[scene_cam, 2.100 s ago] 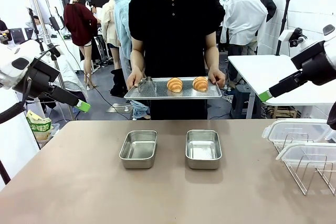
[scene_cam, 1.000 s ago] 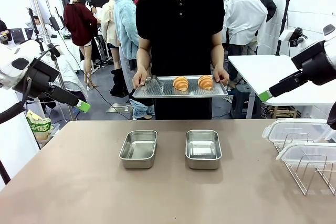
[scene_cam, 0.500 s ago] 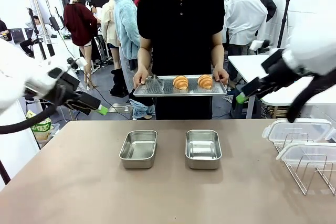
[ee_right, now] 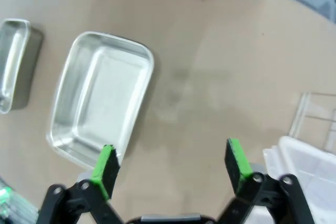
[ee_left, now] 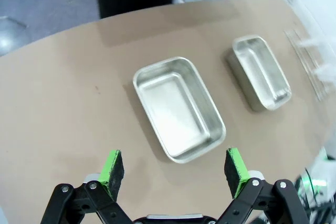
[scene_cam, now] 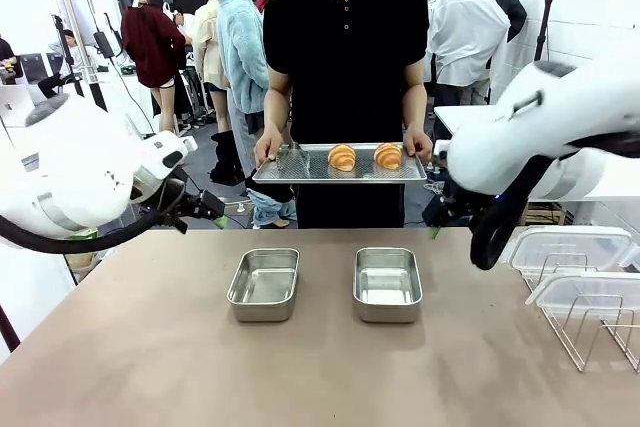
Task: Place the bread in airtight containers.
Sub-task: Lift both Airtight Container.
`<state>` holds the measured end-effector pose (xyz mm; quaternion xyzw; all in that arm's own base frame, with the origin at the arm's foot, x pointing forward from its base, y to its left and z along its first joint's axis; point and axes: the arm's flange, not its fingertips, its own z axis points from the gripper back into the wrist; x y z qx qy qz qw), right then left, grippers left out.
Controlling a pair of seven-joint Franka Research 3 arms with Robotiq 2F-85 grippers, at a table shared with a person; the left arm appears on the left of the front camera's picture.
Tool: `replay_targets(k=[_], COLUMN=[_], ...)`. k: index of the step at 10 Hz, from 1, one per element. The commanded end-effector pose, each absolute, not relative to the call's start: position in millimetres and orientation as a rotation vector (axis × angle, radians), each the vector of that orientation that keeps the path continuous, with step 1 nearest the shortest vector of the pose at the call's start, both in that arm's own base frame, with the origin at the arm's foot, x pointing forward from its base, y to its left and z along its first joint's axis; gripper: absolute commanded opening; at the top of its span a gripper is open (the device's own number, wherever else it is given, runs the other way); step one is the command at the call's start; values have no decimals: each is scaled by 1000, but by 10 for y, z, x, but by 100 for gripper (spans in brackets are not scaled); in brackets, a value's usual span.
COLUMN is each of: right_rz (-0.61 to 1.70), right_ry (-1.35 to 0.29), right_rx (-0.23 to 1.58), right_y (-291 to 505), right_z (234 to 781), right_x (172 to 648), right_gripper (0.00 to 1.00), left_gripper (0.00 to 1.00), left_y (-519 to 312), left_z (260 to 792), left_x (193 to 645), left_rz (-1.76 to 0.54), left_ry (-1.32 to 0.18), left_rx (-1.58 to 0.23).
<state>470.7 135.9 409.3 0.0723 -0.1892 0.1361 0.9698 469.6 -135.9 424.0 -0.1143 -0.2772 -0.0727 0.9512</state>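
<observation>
The bread, two golden croissants (scene_cam: 343,157) (scene_cam: 388,155), lies on a perforated metal tray (scene_cam: 300,171) that a person holds in both hands beyond the table's far edge. Two steel airtight containers (scene_cam: 264,284) (scene_cam: 387,284) stand empty and lidless side by side on the table. My left gripper (scene_cam: 205,209) hovers over the table's far left; its wrist view shows it open (ee_left: 173,167) above the left container (ee_left: 178,108), the other container (ee_left: 261,72) beyond. My right gripper (scene_cam: 440,219) hangs at the far right, open (ee_right: 171,161) above the bare table beside the right container (ee_right: 100,98).
Translucent plastic lids (scene_cam: 565,247) rest on a wire rack (scene_cam: 595,322) at the table's right edge, also seen as lids (ee_right: 310,166) in the right wrist view. The brown tabletop (scene_cam: 300,367) in front of the containers is bare. Tongs (scene_cam: 290,157) lie on the tray's left part.
Both arms have swung inward from the sides and tipped down over the table's far edge. The person has stepped slightly right with the tray and holds it steady.
</observation>
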Motion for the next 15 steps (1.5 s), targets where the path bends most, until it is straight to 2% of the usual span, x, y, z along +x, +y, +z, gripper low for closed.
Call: replay_targets(k=[1,5,11,13,15], right_rz=[229,214,232,224,177], right_ry=[-324,-254,-257,-249,-258], right_rx=[92,105,112,90,-6], right_y=[1515,1664,1649,1979,2196], right_z=[3978,3662,3640,3692,3718], right_x=[4852,4892,4850,4902,4935], right_gripper=[100,100,100,100,100], left_gripper=[100,100,100,100,100], left_y=[-1515,-1643,-1601,-1886,-2073], left_z=[4343,4105,4124,4043,3955], left_x=[4789,4949,4902,4970,5015], left_rz=[-73,-81,-103,-124,-141], left_ry=[-547,-515,-514,-447,-365], left_rx=[-64,28,9,-47,-70])
